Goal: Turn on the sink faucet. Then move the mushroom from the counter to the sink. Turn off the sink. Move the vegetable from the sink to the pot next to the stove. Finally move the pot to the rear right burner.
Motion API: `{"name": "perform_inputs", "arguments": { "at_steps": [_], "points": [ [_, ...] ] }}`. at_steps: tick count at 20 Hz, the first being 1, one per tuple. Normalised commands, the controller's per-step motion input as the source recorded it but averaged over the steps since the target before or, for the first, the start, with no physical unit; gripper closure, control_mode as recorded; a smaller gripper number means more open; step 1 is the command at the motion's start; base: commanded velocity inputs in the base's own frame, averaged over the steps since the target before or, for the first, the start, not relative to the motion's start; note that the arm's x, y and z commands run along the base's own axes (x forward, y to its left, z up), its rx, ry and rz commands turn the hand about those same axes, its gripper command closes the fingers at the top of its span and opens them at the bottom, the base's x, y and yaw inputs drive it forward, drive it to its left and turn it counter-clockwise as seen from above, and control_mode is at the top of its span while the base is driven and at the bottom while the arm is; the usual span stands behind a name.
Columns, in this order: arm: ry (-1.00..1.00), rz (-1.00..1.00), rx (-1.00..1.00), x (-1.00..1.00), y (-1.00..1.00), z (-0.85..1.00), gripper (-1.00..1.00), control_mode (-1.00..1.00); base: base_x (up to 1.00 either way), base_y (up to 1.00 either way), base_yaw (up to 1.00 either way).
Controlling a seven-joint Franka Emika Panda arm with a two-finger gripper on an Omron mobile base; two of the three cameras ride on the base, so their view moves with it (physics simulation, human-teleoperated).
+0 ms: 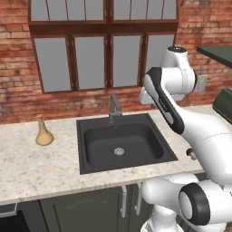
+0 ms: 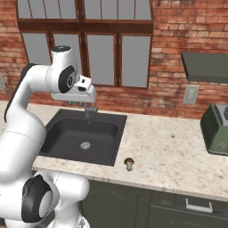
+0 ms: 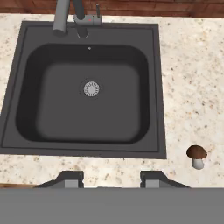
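Brown-capped mushroom sits on your speckled stone counter right of the dark sink; your gripper hangs parted, empty.

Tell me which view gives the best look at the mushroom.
The hand view: the mushroom lies whole on its side on the counter, right of the sink, brown cap and pale stem clear. The right base view shows it small near the counter's front edge. In the left base view most of it shows beside the arm.
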Motion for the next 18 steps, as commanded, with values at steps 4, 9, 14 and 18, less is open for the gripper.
{"name": "perform_inputs", "arguments": {
  "at_steps": [4,9,14,18],
  "points": [
    [-0.01,0.00,0.00,-0.10,0.00,-0.02,-1.00,-1.00,0.00,0.00,0.00],
    [-0.03,0.01,0.02,-0.29,-0.14,-0.25,-1.00,-1.00,0.00,0.00,0.00],
    [-0.15,0.13,0.11,-0.08,-0.34,-0.52,-1.00,-1.00,0.00,0.00,0.00],
    [-0.22,0.17,0.10,0.00,-0.22,-0.28,-1.00,-1.00,0.00,0.00,0.00]
  ]
}}
